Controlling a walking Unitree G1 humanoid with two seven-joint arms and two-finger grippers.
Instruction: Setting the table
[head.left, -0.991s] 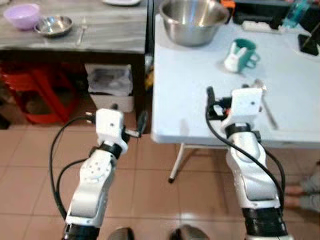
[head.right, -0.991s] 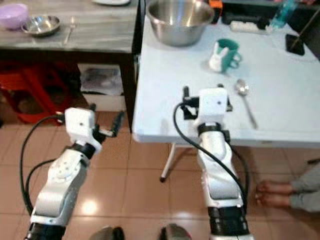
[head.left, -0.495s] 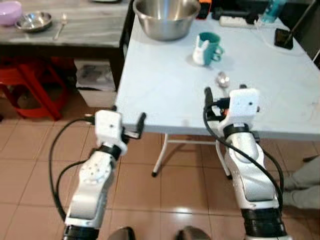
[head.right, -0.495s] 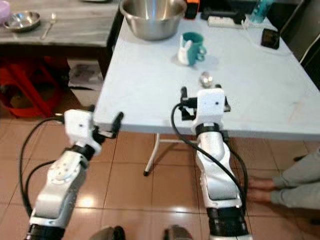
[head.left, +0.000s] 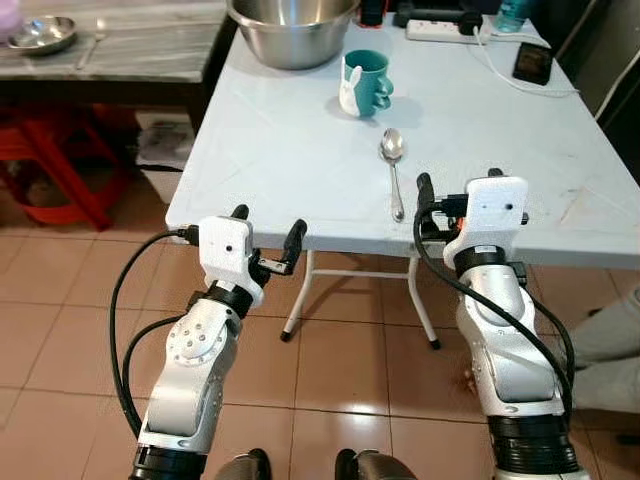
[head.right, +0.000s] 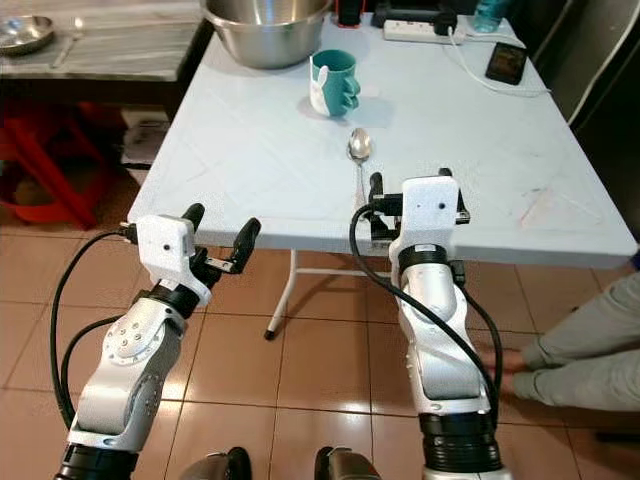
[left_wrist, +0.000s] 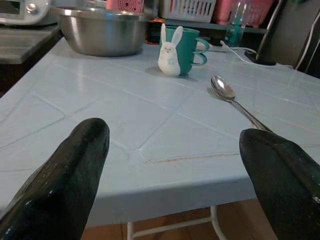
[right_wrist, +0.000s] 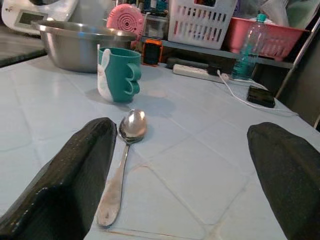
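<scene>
A pale blue table (head.left: 300, 150) stands on a tan tiled floor (head.left: 60, 320). A spoon (head.left: 392, 170) lies near its front edge, just before a teal mug (head.left: 362, 83). The left gripper (head.left: 266, 232) and right gripper (head.left: 455, 190) hover at that edge, fingers spread wide, empty.

One steel mixing bowl (head.left: 292, 30) at 12 o'clock on pale counter (head.left: 300, 150). One teal bunny mug (head.left: 364, 83). One spoon (head.left: 392, 165). One power strip (head.left: 443, 29). One phone (head.left: 530, 63). One small steel dish (head.left: 40, 33) and one fork (head.left: 90, 42), 10 o'clock counter (head.left: 140, 60).
</scene>
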